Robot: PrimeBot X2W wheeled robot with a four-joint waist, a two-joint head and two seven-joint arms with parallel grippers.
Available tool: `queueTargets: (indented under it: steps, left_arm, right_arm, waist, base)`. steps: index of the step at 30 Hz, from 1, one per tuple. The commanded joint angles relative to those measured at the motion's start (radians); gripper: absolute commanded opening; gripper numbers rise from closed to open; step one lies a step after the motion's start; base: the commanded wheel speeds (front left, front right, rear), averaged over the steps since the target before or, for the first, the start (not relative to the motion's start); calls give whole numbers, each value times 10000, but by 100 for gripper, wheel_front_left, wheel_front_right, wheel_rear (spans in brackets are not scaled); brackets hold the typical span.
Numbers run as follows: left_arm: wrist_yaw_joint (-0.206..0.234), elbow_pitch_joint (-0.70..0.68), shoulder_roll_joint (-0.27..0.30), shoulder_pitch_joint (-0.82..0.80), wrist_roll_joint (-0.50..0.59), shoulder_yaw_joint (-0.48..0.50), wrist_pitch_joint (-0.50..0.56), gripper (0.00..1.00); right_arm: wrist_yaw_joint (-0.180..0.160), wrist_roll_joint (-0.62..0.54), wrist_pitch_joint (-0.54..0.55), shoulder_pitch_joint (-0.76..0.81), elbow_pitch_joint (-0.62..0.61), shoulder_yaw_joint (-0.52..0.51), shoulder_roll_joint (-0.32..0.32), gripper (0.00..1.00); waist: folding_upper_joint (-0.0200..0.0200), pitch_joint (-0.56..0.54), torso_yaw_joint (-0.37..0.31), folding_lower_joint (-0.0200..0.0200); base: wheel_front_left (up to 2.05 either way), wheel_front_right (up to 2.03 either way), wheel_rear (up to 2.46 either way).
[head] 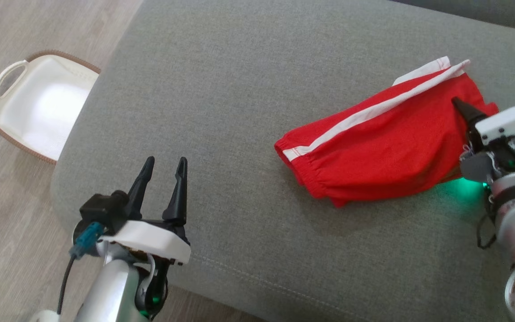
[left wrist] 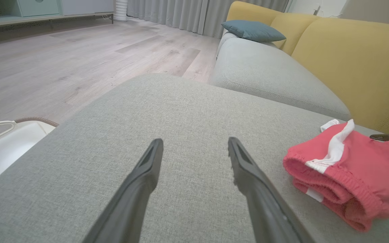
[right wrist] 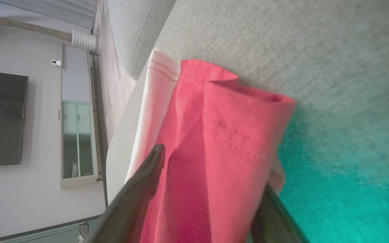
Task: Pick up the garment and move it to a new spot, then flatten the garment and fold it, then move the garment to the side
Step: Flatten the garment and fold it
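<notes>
left hand gapes empty, right hand straddles red shorts unclosed, basket on floor.

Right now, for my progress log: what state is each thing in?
Red shorts, folded over, lying on the grey cushion.
Left gripper, open, holding nothing.
Right gripper, open, fingers straddling the red shorts' edge.
White basket, upright on the floor.

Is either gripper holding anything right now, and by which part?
Nothing gripped. Right gripper straddles the red shorts at the leg-hem end, jaws open; left gripper empty.
</notes>
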Motion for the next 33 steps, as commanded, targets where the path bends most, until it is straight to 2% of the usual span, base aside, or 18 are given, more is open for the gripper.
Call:
queueTargets:
  steps: [1,8,17,21,28,29,33]
  left_arm:
    - [-32,-292,47,-502,-23,451,-122,100]
    - [23,-275,43,-515,-109,468,-122,100]
    - [81,-270,42,-324,-46,483,-122,100]
    - [103,-277,42,-197,-22,521,-122,100]
    - [115,-206,42,-20,-65,418,-122,100]
    - [119,-183,42,2,-93,380,-122,100]
    - [170,-165,42,104,-158,378,-122,100]
  right_arm:
    - [-9,-248,131,-136,92,21,324,0]
    - [-9,-463,-485,-820,92,-388,729,0]
    - [-9,194,-1031,-248,-750,-512,1053,0]
    - [-9,531,-970,354,-1419,-288,1166,0]
    - [-9,648,-851,1152,-2277,815,1224,0]
    - [-9,573,-930,1211,-2234,956,1225,100]
    - [-9,216,-1469,1379,-2132,1294,1227,100]
  waist:
    - [0,54,-42,0]
    - [0,-40,-445,0]
    - [0,-524,-1286,0]
    - [0,-769,-1720,0]
    - [0,-1041,-2128,0]
    - [0,-1108,-2135,0]
    - [0,-1456,-2173,0]
  base:
    - [0,0,0]
    - [0,0,0]
    - [0,0,0]
    - [0,0,0]
    - [0,0,0]
    - [0,0,0]
    - [0,0,0]
